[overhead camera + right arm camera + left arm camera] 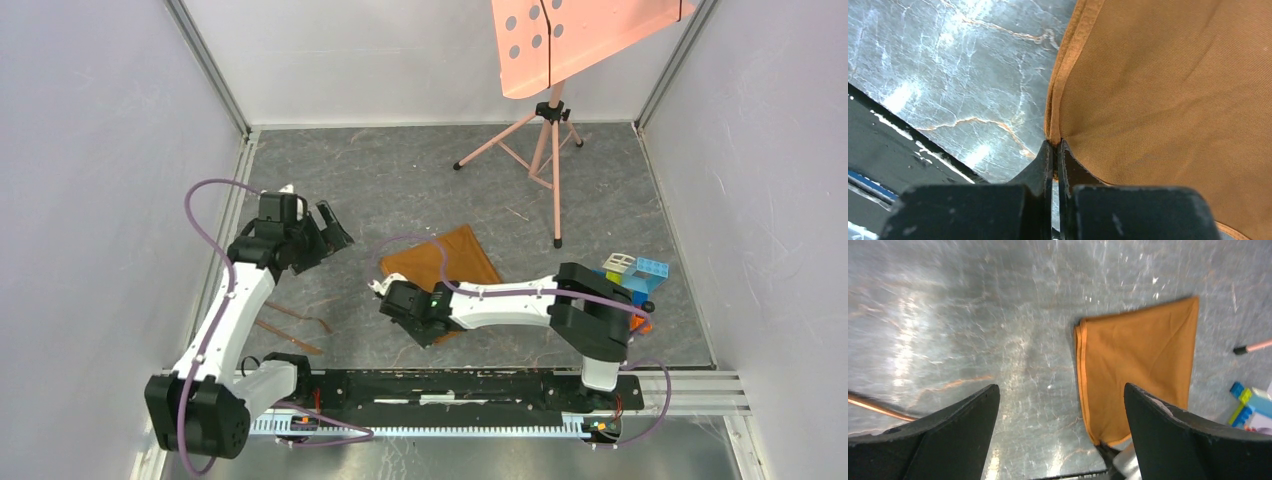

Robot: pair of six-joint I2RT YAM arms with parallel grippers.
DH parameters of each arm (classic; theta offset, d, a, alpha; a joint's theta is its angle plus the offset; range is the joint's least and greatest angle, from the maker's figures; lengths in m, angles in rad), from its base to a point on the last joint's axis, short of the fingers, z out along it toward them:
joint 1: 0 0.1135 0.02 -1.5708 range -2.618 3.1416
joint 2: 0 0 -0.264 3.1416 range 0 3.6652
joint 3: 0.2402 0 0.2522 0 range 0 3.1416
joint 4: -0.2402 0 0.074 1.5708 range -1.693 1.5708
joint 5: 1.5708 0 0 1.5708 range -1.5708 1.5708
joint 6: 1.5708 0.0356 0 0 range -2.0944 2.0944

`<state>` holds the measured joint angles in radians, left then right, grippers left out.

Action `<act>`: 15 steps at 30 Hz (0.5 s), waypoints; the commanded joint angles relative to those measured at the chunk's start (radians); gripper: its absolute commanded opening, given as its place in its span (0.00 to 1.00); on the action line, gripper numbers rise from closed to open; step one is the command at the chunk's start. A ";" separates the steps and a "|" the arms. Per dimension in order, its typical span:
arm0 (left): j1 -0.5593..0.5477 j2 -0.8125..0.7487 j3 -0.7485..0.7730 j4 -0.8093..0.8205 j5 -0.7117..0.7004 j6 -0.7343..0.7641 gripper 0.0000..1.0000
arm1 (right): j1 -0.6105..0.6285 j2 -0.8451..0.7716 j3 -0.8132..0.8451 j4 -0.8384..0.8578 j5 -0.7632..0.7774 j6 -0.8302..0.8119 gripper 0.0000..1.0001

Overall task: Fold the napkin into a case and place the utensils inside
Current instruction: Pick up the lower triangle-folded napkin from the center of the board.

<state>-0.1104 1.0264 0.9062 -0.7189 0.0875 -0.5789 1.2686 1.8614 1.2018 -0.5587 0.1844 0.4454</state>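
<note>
Pinching near corner of napkin [1173,100], right gripper [1056,146] jaws are clamped on hem, likely so layer can be lifted for next fold. Napkin is spread on counter [400,180]. Left gripper [1060,390] jaws are held wide apart, empty; utensils [290,325] are left by left arm.

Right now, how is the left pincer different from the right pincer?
The left pincer is wide open; the right pincer is shut. The left pincer holds nothing and hangs over the table; the right pincer pinches the napkin at its edge. Both are black.
</note>
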 commanded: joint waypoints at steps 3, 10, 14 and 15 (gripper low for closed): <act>-0.001 0.097 -0.193 0.271 0.349 -0.189 1.00 | -0.058 -0.217 -0.153 0.235 -0.051 -0.035 0.00; -0.077 0.185 -0.364 0.642 0.342 -0.493 1.00 | -0.111 -0.357 -0.263 0.343 -0.151 -0.030 0.00; -0.139 0.263 -0.371 0.707 0.241 -0.551 0.99 | -0.153 -0.426 -0.332 0.405 -0.182 -0.014 0.00; -0.145 0.287 -0.366 0.714 0.222 -0.552 0.97 | -0.162 -0.436 -0.345 0.414 -0.211 -0.014 0.00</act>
<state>-0.2195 1.2552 0.5327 -0.1783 0.3862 -1.0069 1.1381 1.4868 0.9058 -0.2459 0.0475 0.4225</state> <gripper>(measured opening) 0.994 0.018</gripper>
